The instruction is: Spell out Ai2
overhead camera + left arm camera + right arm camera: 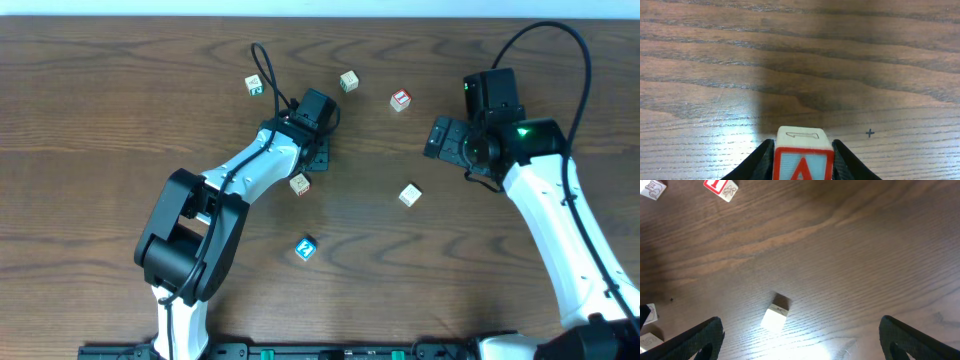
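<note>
A wooden block with a red-framed letter A point(802, 161) sits between my left gripper's point(802, 144) fingers, which press on both of its sides, low over the table. In the overhead view this block point(299, 184) is at the left gripper's point(305, 172) tips, near the table's middle. A blue block with a 2 point(306, 248) lies in front of it. A red-framed block point(401, 100) lies at the back; it also shows in the right wrist view point(720, 187). My right gripper point(440, 138) is wide open and empty point(800, 330), above a plain pale block point(775, 314).
The plain pale block point(410, 194) lies right of centre. Two more wooden blocks lie at the back, one point(348, 81) near the middle and one point(254, 85) to the left by the left arm's cable. A small plus mark point(869, 133) is on the wood.
</note>
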Robot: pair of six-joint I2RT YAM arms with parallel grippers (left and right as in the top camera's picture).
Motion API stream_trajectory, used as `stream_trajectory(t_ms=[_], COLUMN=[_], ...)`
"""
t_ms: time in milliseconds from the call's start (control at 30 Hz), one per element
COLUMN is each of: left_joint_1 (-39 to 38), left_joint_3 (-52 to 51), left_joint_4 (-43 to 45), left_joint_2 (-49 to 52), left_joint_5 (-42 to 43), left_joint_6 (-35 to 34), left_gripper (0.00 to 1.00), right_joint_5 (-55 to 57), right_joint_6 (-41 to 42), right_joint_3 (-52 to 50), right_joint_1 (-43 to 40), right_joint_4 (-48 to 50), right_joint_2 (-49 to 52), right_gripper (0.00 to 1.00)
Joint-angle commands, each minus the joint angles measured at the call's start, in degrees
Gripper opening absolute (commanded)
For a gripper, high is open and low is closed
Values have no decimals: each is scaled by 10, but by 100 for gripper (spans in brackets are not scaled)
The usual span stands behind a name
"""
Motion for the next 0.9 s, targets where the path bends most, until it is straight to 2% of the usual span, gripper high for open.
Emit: stream_trajectory(t_ms=[0,100,367,500,600,867], left_joint_1=[-1,-1,0,0,0,0], left_joint_3=[2,2,10,29,51,103], left_joint_4=[4,6,26,11,-21,-109], left_joint_2=[-3,0,-3,-21,-52,-184], left_joint_5=[-14,-14,-15,-22,-57,-159], left_joint_6=[-1,-1,5,20,25,96], left_gripper=[40,41,59,74,95,96], right_joint_5=[2,2,2,2,1,-19], right_joint_6=[-8,-9,-8,19,71,219], right_joint_3=[10,10,10,10,13,32], right_joint_1=[-3,-3,-3,-2,-2,-2], right_joint_4=[-4,-9,-10,-10,-14,7], right_joint_2=[-5,-5,-5,-5,-5,-4], right_gripper=[99,99,99,99,99,99])
